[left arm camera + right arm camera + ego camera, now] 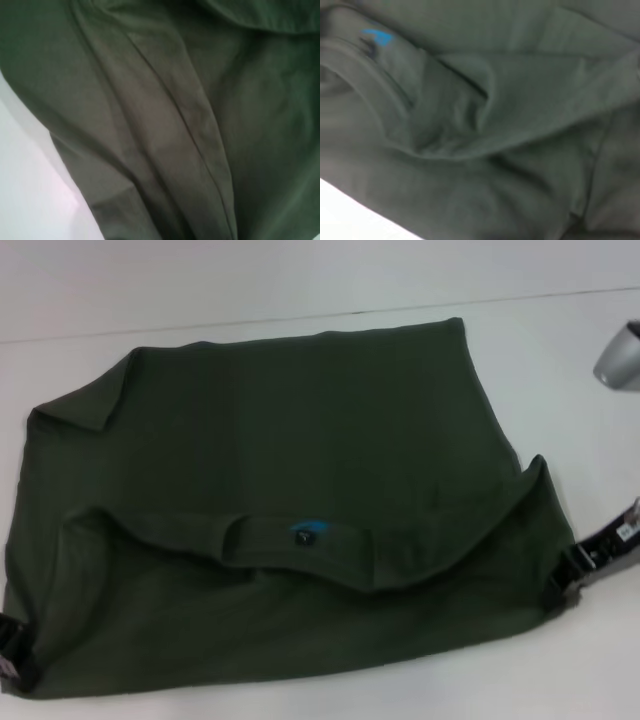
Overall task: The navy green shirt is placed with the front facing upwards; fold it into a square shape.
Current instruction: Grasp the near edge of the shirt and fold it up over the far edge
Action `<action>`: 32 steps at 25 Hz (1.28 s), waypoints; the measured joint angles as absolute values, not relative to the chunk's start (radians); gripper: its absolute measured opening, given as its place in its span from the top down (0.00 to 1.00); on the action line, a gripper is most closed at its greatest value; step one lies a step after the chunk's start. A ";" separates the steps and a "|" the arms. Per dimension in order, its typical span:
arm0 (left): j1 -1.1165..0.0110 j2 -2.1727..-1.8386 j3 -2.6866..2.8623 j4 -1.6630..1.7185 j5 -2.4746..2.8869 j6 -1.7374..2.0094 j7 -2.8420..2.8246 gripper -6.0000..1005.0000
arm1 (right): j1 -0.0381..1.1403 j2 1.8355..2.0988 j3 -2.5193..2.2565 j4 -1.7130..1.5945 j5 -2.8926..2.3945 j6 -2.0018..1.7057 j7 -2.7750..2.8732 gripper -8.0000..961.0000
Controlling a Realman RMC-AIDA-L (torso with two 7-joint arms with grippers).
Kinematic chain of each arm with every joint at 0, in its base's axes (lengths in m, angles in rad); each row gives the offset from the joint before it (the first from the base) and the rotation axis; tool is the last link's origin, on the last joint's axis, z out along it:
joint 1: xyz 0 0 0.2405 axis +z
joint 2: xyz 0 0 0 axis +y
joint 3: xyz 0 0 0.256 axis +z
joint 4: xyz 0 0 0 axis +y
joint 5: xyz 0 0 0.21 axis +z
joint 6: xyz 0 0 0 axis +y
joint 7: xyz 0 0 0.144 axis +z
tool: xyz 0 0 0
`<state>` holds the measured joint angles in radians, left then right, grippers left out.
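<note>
The navy green shirt lies spread across the white table, plain green side showing. Its near part is doubled over, so the ribbed collar with its blue mark sits in the middle of the fold. My left gripper is at the shirt's near left corner, partly under cloth. At the near right corner is my right gripper, pinching the edge. Both wrist views are filled with creased green cloth; the right wrist view also shows the blue mark. The chest print is hidden.
The white table runs all round the shirt, with its far edge behind the cloth. A grey rounded part juts in at the far right.
</note>
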<state>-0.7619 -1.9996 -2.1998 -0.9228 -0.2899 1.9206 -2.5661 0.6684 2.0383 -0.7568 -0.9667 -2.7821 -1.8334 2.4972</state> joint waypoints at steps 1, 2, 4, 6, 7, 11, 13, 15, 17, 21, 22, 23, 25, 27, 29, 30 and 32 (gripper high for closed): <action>-0.764 -1.998 -2.200 -0.934 -0.289 1.932 -2.565 0.95 | 0.672 2.033 -0.755 -0.989 -2.756 -1.859 2.497 0.95; -0.767 -1.993 -2.200 -0.958 -0.288 1.948 -2.565 0.95 | 0.675 2.026 -0.753 -1.018 -2.730 -1.883 2.499 0.95; -0.774 -1.984 -2.202 -1.002 -0.286 1.986 -2.566 0.95 | 0.679 2.016 -0.752 -1.101 -2.683 -1.941 2.517 0.95; -0.781 -1.976 -2.206 -1.038 -0.285 2.016 -2.570 0.95 | 0.682 2.005 -0.752 -1.185 -2.654 -1.980 2.545 0.95; -0.785 -1.973 -2.208 -1.053 -0.285 2.028 -2.572 0.95 | 0.683 1.999 -0.753 -1.211 -2.644 -1.987 2.558 0.95; -0.793 -1.965 -2.206 -1.070 -0.284 2.045 -2.573 0.95 | 0.672 1.964 -0.759 -1.223 -2.572 -1.992 2.585 0.95; -0.797 -1.960 -2.206 -1.074 -0.284 2.047 -2.574 0.95 | 0.663 1.950 -0.761 -1.212 -2.540 -1.992 2.589 0.95; -0.804 -1.958 -2.208 -1.077 -0.284 2.049 -2.574 0.95 | 0.658 1.944 -0.762 -1.209 -2.529 -1.992 2.592 0.95; -0.808 -1.958 -2.206 -1.080 -0.284 2.050 -2.575 0.95 | 0.655 1.941 -0.762 -1.211 -2.519 -1.993 2.596 0.95; -0.818 -1.957 -2.221 -1.126 -0.285 2.053 -2.580 0.95 | 0.649 1.923 -0.750 -1.216 -2.470 -1.992 2.602 0.95; -0.818 -1.957 -2.232 -1.146 -0.287 2.053 -2.582 0.95 | 0.646 1.915 -0.746 -1.216 -2.453 -1.992 2.605 0.95; -0.818 -1.956 -2.244 -1.170 -0.290 2.055 -2.586 0.95 | 0.643 1.909 -0.742 -1.217 -2.438 -1.992 2.609 0.95; -0.817 -1.955 -2.263 -1.203 -0.292 2.058 -2.590 0.95 | 0.636 1.898 -0.734 -1.221 -2.418 -1.992 2.615 0.95; -0.814 -1.953 -2.265 -1.206 -0.290 2.060 -2.592 0.95 | 0.626 1.891 -0.732 -1.222 -2.401 -1.992 2.619 0.95; -0.810 -1.950 -2.259 -1.191 -0.289 2.060 -2.591 0.95 | 0.617 1.890 -0.741 -1.215 -2.396 -1.991 2.618 0.95; -0.808 -1.949 -2.253 -1.176 -0.288 2.060 -2.588 0.95 | 0.614 1.890 -0.747 -1.210 -2.397 -1.990 2.616 0.95; -0.806 -1.949 -2.246 -1.153 -0.287 2.060 -2.581 0.95 | 0.611 1.892 -0.757 -1.201 -2.399 -1.988 2.613 0.95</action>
